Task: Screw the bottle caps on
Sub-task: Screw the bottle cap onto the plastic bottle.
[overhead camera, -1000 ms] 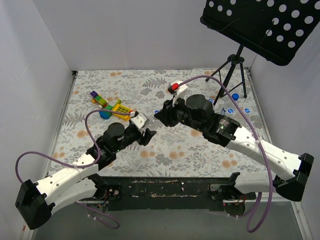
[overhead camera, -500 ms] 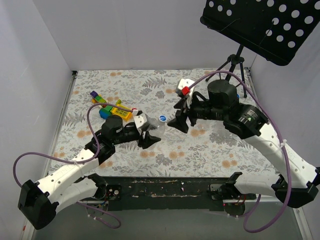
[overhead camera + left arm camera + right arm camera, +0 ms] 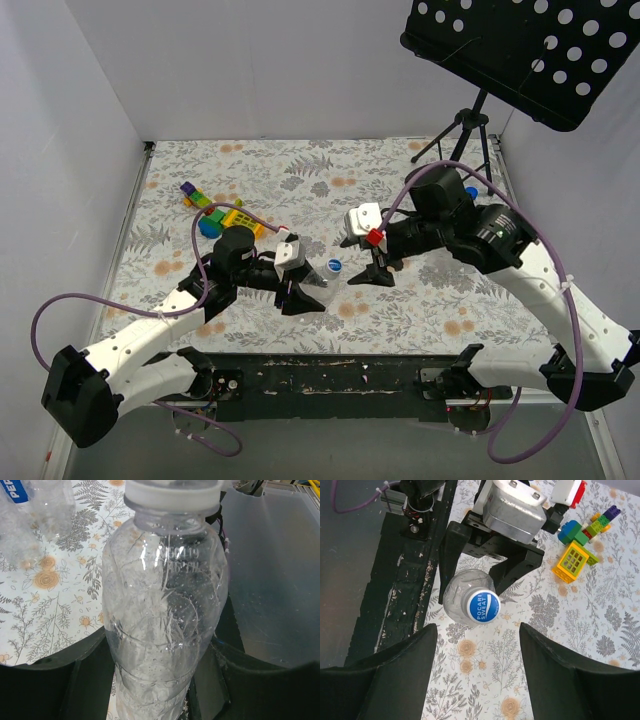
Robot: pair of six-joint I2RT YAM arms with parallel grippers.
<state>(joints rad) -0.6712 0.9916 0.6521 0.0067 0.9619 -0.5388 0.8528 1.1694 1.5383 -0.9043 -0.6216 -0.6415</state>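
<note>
Over floral worktop (image 3: 250,170), white walls around: pinching clear bottle (image 3: 462,592) upright with left end effector (image 3: 303,290), pressed tight on its body, blue cap (image 3: 484,608) seated on its neck. Hovering near bottle with right end effector (image 3: 477,675), spread wide, touching nothing. Beyond bottle, blocks (image 3: 222,215).

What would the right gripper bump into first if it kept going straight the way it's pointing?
Most likely the blue cap on the clear bottle that the left gripper holds. In the right wrist view the cap sits centred ahead of the open right gripper, though how far off it is remains unclear.
</note>
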